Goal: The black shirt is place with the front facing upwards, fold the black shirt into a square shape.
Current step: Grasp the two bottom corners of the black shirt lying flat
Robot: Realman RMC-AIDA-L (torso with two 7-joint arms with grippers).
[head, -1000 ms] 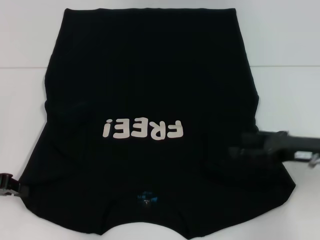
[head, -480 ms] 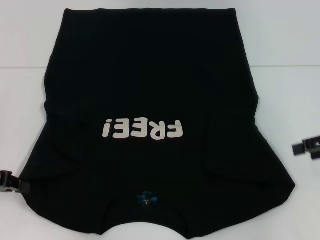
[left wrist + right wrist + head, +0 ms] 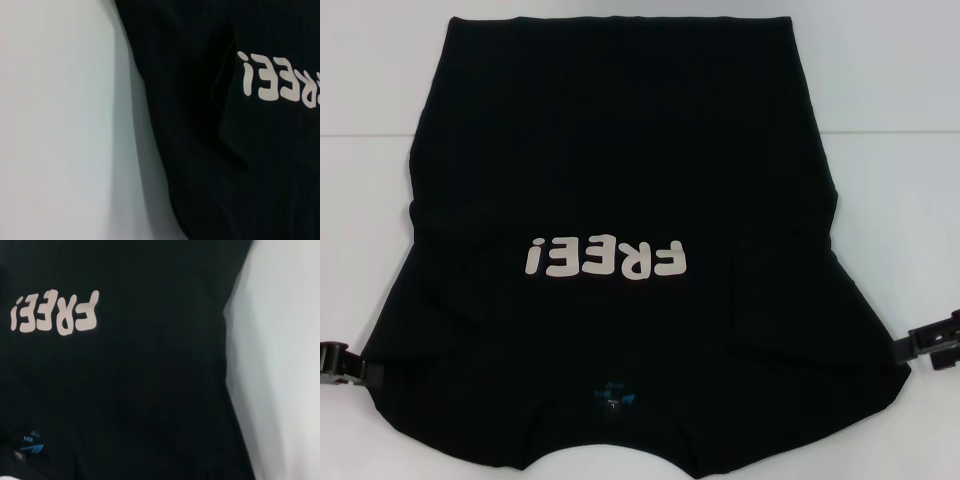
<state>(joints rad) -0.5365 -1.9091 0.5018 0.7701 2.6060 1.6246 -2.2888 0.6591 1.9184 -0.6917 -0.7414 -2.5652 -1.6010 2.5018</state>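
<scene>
The black shirt (image 3: 620, 170) lies flat on the white table, front up, with both sleeves folded in over the body. Its cream "FREE!" letters (image 3: 605, 258) read upside down, and the blue neck label (image 3: 613, 393) is at the near edge. The shirt also shows in the left wrist view (image 3: 225, 125) and in the right wrist view (image 3: 125, 370). My left gripper (image 3: 338, 360) sits at the shirt's near left edge. My right gripper (image 3: 932, 338) sits at the shirt's near right edge. Neither wrist view shows fingers.
The white table (image 3: 890, 90) runs on all sides of the shirt, with bare strips on the left (image 3: 55, 120) and right (image 3: 285, 365). The shirt's near edge reaches the bottom edge of the head view.
My right arm has drawn back off the shirt's right side, out to the right, then down to the shirt's near right edge. The left gripper has stayed put.
</scene>
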